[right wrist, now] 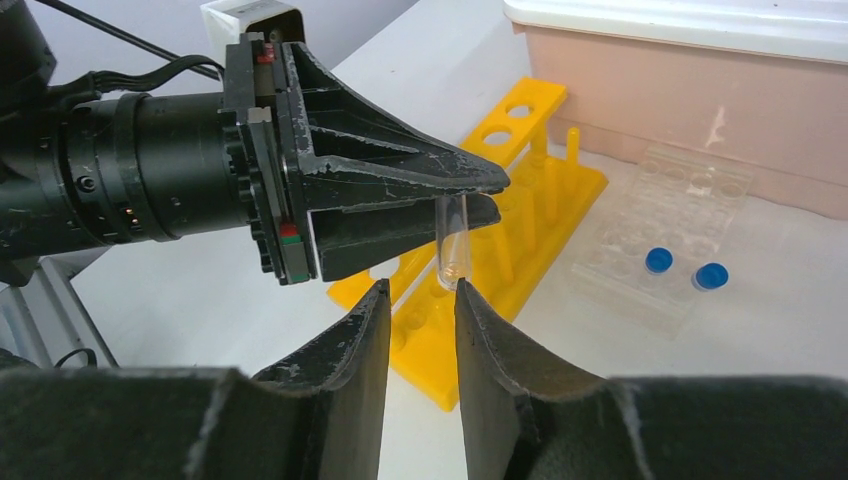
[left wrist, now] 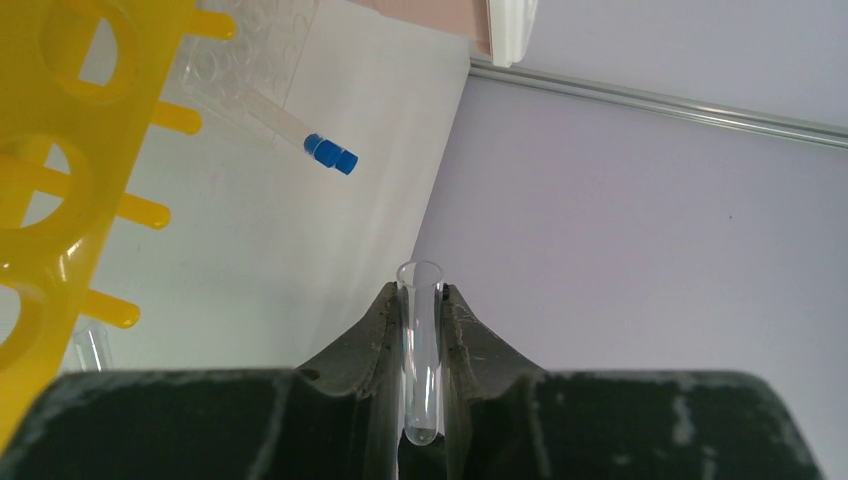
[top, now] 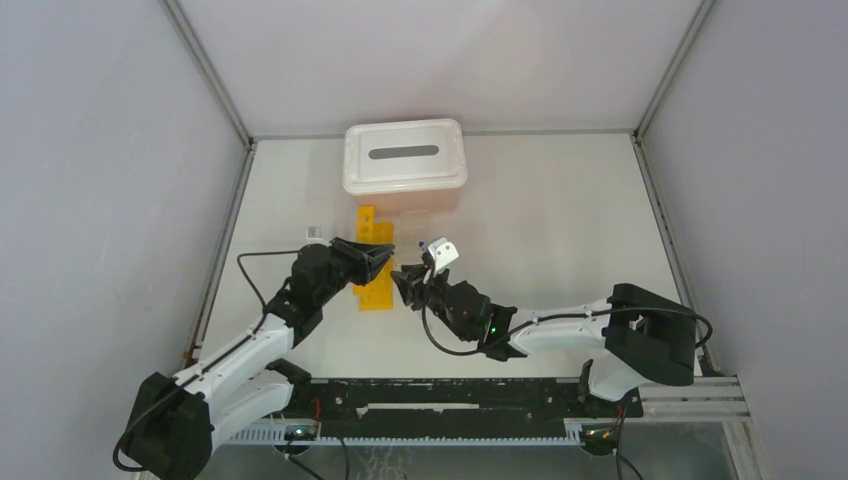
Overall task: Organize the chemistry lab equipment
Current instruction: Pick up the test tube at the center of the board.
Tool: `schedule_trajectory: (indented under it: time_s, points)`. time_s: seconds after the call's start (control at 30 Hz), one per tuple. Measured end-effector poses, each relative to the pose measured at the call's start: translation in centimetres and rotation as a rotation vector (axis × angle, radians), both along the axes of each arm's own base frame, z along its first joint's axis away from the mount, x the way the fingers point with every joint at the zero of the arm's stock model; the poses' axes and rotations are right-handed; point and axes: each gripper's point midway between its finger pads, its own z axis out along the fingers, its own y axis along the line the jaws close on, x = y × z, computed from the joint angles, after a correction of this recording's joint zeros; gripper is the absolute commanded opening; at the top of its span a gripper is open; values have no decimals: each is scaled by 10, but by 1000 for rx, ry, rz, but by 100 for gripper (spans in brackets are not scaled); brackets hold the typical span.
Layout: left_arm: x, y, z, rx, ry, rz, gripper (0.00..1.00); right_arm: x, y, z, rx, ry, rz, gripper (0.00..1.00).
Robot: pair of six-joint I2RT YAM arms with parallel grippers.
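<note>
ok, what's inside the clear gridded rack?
Two blue-capped tubes sit in the clear gridded rack; its other wells look empty. Whether the tubes hold anything cannot be seen.

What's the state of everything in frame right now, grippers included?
left gripper: shut on the glass test tube
glass test tube: held, uncapped, empty
right gripper: open, holding nothing, fingertips just below the tube
yellow rack: standing on the table, visible holes empty
clear gridded rack: flat on the table beside the yellow rack
blue-capped tubes: two, capped, in the clear rack
pink bin: white lid on
</note>
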Motion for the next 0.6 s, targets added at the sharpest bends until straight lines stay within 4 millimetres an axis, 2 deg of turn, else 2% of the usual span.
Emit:
schedule_trajectory:
  time_s: [0.6]
  points:
    - [-5, -5, -2, 2, 12, -15, 13, 14, -2, -2, 1, 12, -20, 33]
